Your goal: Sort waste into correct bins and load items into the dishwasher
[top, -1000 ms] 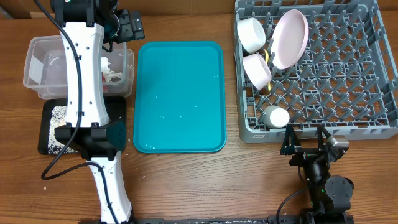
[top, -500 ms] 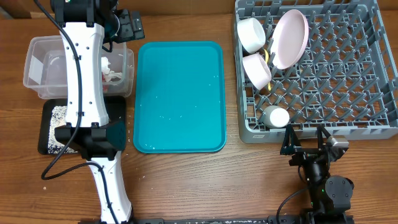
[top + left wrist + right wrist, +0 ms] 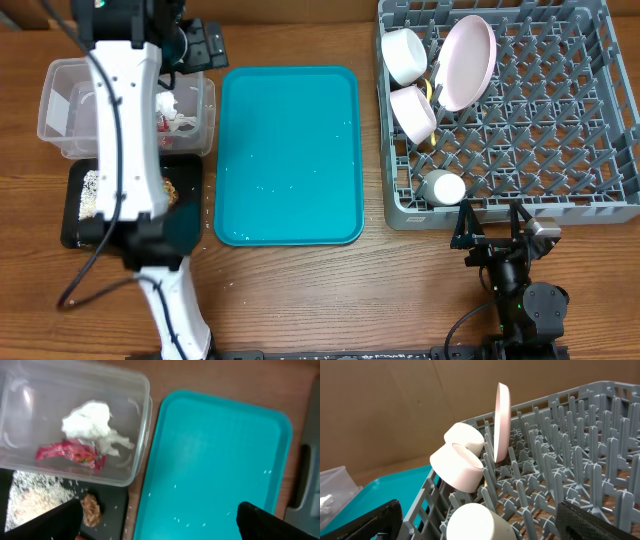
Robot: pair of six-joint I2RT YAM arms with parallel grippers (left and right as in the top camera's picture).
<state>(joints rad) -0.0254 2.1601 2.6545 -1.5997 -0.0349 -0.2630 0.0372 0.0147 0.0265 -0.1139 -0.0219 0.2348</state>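
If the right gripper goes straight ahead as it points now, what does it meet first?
The right gripper would probably meet the cup first, at the rack's near edge. Depth is unclear; the rack wall could come before it.

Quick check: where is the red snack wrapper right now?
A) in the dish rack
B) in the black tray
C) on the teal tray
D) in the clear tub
D: the red snack wrapper lies inside the clear tub, beside the crumpled white paper.
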